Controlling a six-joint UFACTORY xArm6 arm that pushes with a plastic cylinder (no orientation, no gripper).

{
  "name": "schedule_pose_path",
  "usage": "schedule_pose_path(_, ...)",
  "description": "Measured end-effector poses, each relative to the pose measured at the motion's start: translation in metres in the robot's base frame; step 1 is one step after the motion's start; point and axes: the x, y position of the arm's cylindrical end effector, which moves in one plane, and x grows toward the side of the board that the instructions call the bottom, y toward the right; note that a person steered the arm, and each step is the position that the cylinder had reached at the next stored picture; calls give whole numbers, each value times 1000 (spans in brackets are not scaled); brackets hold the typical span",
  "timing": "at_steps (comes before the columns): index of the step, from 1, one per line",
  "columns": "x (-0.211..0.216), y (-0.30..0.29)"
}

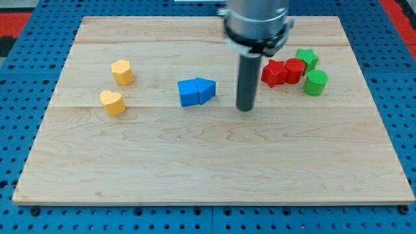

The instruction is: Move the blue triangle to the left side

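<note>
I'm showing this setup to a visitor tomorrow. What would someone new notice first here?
The big grey arm coming down from the view's top, ending in a dark rod whose tip rests on the wooden board just right of the blue blocks. Those two blue blocks sit touching near the centre, one of them the blue triangle. Next comes the tight cluster of red blocks and green blocks at the upper right, and two yellow blocks on the left.
</note>
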Motion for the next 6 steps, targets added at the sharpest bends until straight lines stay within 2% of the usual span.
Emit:
schedule_pose_path(1, -34, -44)
schedule_pose_path(2, -34, -120)
schedule_pose_path(6, -22, -115)
